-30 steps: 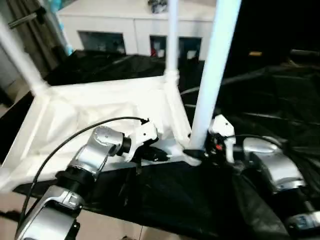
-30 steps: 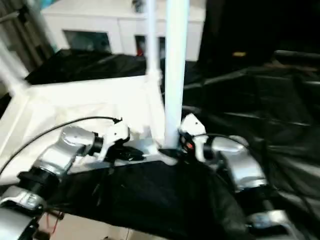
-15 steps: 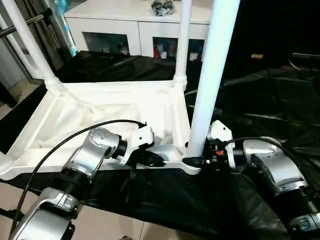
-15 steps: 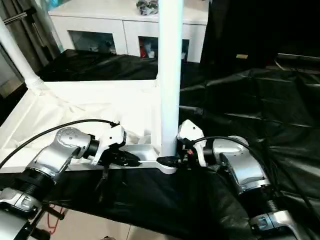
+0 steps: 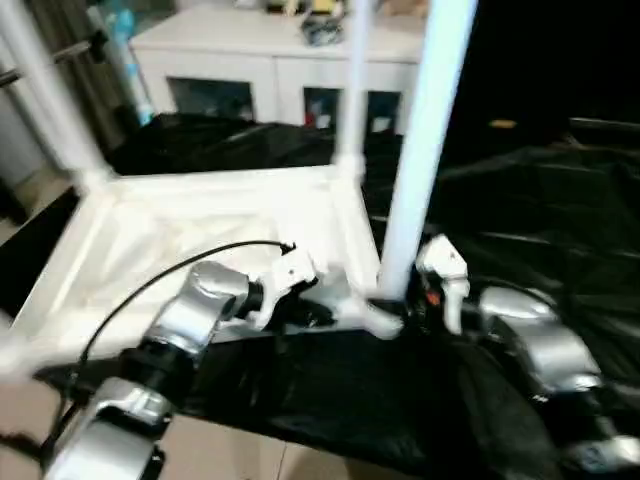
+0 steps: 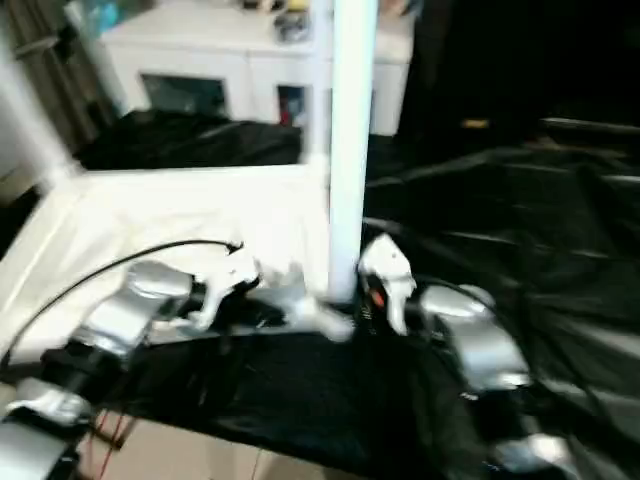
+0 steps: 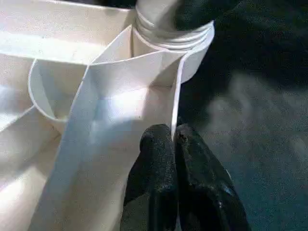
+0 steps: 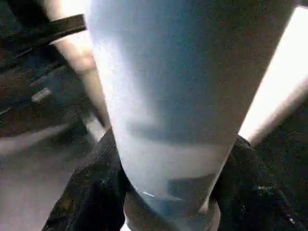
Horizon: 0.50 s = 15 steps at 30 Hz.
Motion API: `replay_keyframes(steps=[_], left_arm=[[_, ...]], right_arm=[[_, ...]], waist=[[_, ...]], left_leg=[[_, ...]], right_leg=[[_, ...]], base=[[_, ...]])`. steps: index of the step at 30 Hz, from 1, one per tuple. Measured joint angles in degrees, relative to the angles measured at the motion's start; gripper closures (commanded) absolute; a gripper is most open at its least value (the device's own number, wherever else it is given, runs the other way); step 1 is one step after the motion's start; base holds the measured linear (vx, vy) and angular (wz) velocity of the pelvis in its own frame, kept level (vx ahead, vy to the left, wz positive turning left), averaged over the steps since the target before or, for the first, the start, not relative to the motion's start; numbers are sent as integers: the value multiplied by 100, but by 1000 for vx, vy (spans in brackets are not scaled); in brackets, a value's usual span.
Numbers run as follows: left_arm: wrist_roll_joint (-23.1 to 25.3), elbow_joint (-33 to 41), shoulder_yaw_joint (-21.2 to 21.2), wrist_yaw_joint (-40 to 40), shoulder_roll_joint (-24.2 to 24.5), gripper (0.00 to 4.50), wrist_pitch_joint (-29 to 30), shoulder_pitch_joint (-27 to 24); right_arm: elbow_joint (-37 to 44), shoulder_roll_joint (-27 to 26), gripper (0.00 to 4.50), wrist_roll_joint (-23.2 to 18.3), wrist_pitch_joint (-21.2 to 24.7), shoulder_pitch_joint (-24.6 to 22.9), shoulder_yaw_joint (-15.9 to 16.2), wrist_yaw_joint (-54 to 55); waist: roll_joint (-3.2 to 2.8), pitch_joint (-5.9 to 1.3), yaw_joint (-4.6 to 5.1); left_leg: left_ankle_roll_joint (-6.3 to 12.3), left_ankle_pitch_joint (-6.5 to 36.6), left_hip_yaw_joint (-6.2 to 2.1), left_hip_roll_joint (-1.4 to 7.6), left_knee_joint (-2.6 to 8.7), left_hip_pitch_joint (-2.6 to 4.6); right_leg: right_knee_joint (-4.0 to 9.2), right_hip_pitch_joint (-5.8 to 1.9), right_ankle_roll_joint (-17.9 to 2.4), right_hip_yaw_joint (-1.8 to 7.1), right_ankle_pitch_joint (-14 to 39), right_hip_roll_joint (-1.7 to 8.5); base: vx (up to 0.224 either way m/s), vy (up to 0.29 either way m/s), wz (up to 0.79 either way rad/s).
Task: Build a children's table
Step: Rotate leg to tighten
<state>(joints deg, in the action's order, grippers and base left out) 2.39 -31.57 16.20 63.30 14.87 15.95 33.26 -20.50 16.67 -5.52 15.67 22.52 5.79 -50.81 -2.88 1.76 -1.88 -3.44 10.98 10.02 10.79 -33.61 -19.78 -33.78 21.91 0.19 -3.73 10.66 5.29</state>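
I see the white plastic rectangular tabletop lying upside down, ribbed underside up, on a black plastic sheet that covers the work surface, and it sits left of centre in the scene. Three long white tapered tube legs stand up from its corner sockets: one at the far left corner, one at the far right corner, and the near right leg, the biggest in my head views, rising from the near right socket. My left gripper is at the tabletop's near edge, just left of that socket; in the left wrist view its two black fingers are pinched together on the thin upright rim wall of the tabletop. My right gripper is on the right side of the near right leg, at its base, with a black finger on each side of the tube, clasping it just above the socket. Beyond the far edge of the sheet stands a white cabinet with glass doors, well apart from the table parts.
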Motion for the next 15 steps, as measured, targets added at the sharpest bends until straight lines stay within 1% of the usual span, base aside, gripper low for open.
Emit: replay_keyframes(steps=[1,4,5,6,8,9,10,11,12,13,15], left_arm=[[6,-29,-26,-151,-81,450,44,9],[69,-159,-131,-751,-348,450,145,45],[93,-188,-148,-901,-404,450,146,54],[178,-205,-170,-1086,-479,450,146,66],[240,-208,-168,-1177,-520,450,110,70],[266,-208,-168,-1185,-519,450,98,72],[283,-208,-168,-1185,-519,450,87,72],[294,-208,-167,-1176,-507,450,51,72],[294,-208,-167,-1152,-496,450,16,72],[293,-208,-165,-1105,-478,450,-23,71],[274,-206,-131,-897,-382,450,-160,71]], right_arm=[[-74,-88,244,54,-25,40,-41,235],[-518,-577,246,272,-68,299,-212,1306],[-652,-727,246,309,-64,388,-260,1625],[-827,-923,246,394,-55,511,-323,2037],[-953,-1016,246,401,-63,603,-345,2279],[-999,-1050,194,402,-65,630,-372,2310],[-1009,-1055,181,401,-69,634,-373,2315],[-1051,-1115,181,362,-69,667,-431,2312],[-1062,-1132,161,338,-69,684,-438,2305],[-1056,-1135,161,335,-73,687,-438,2286],[-1003,-1116,137,335,-81,675,-437,2122]], waist=[[-7,-3,37],[-25,-13,169],[-23,-12,198],[-17,-10,248],[-8,-4,317],[-8,-4,328],[-8,-4,331],[-33,2,338],[-48,6,345],[-58,11,345],[-63,13,340]], left_leg=[[0,0,-5,-2,4,-5],[1,0,-31,-3,11,-17],[1,1,-33,-6,12,-17],[1,1,-38,-8,5,-16],[2,1,-50,-11,6,-18],[2,1,-54,-11,10,-19],[2,1,-60,-11,12,-21],[2,1,-77,-11,12,-28],[2,2,-84,-13,18,-33],[2,1,-91,-17,20,-39],[2,2,-100,-19,21,-43]], right_leg=[[20,0,1,-5,0,0],[72,-3,1,-34,0,-2],[77,-2,1,-35,0,-2],[78,1,1,-38,0,-1],[99,2,2,-48,1,-1],[113,1,2,-55,1,-1],[129,-1,2,-63,1,-1],[158,-6,2,-84,1,-1],[183,-7,2,-98,1,3],[195,-7,2,-111,1,9],[198,-5,1,-116,0,9]], base=[[0,0,0],[0,0,0],[0,0,0],[0,0,0],[0,0,0],[0,0,0],[0,0,0],[0,0,0],[0,0,0],[0,0,0],[0,0,0]])
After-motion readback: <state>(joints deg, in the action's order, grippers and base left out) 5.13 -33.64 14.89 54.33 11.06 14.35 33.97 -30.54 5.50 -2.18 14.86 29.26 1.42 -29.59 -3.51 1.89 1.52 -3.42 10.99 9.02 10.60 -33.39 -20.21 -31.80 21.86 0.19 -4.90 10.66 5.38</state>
